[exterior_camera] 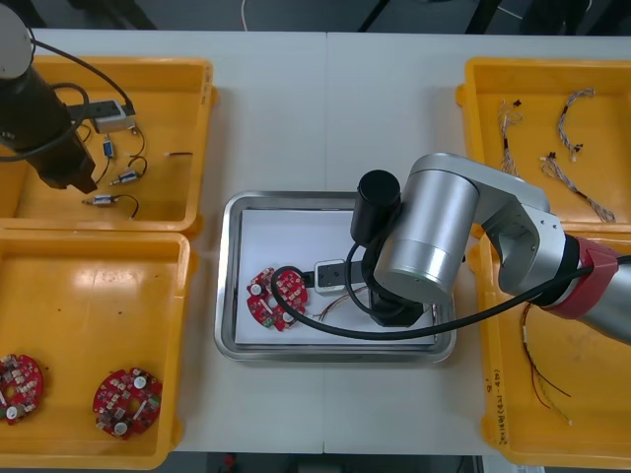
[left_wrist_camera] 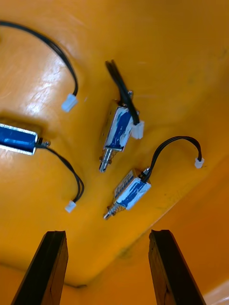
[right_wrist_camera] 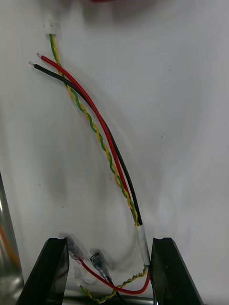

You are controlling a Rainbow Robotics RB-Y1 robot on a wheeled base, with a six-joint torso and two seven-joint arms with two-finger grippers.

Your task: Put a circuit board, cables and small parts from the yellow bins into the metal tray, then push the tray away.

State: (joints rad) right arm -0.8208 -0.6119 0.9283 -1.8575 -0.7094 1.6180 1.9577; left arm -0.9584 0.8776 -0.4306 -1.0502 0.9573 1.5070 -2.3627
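1. Bins [exterior_camera: 202, 148] of yellow plastic stand at both sides of the table. The left gripper [left_wrist_camera: 107, 236] hangs over the floor of the far left one, fingers spread and empty.
2. Metal tray [exterior_camera: 229, 296], in the middle of the table, looks rigid and smooth-bottomed. It should slide readily if pushed low on its near wall. The right gripper [right_wrist_camera: 107, 243] is inside it, fingers apart, clamping nothing.
3. Circuit board [exterior_camera: 274, 298] lies on the tray's white floor. It is stiff and light, and its raised components look fragile, so the bare rim is the safest hold.
4. Cable [right_wrist_camera: 100, 138], with red, black and twisted yellow-green strands, lies loose on the tray floor. Its taped middle [right_wrist_camera: 143, 245] sits just inside one right finger. It is limp and very light, so the taped bundle is the best place to pinch.
5. Small metal parts [left_wrist_camera: 117, 131], blue-wrapped and with thin black leads, lie on the bin floor ahead of the left fingers. They are hard and probably slick. Grip one across the body, not by the lead.
6. Writing: a sticker [exterior_camera: 491, 379] on the near right bin's rim is too small to read, and nothing else is legible.
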